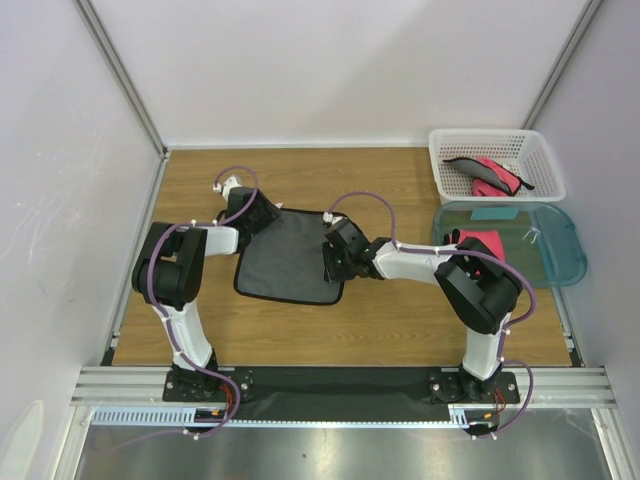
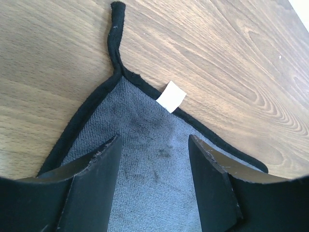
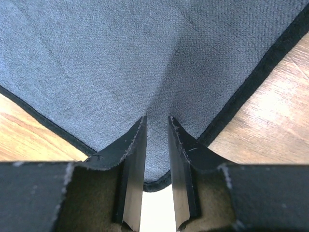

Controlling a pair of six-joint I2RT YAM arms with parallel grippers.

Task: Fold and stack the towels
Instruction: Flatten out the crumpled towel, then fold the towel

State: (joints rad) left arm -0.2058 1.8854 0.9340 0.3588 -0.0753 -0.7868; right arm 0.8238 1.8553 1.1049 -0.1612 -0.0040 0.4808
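One towel [image 1: 290,262] lies spread flat on the wooden table, its dark grey back up and black edging all round. My left gripper [image 1: 262,215] hovers open over the towel's far left corner. In the left wrist view its fingers [image 2: 153,140] straddle bare cloth [image 2: 145,121] near a white tag [image 2: 172,96] and a black hanging loop [image 2: 116,29]. My right gripper [image 1: 330,262] is at the towel's right corner. There its narrow jaws [image 3: 157,118] are slightly apart over the flat cloth [image 3: 120,48].
A white lattice basket [image 1: 490,132] at the back right holds pink-red towels [image 1: 490,178]. In front of it sits a teal translucent tub [image 1: 565,255] with a folded pink towel [image 1: 480,242] inside. Metal frame rails border the table on both sides.
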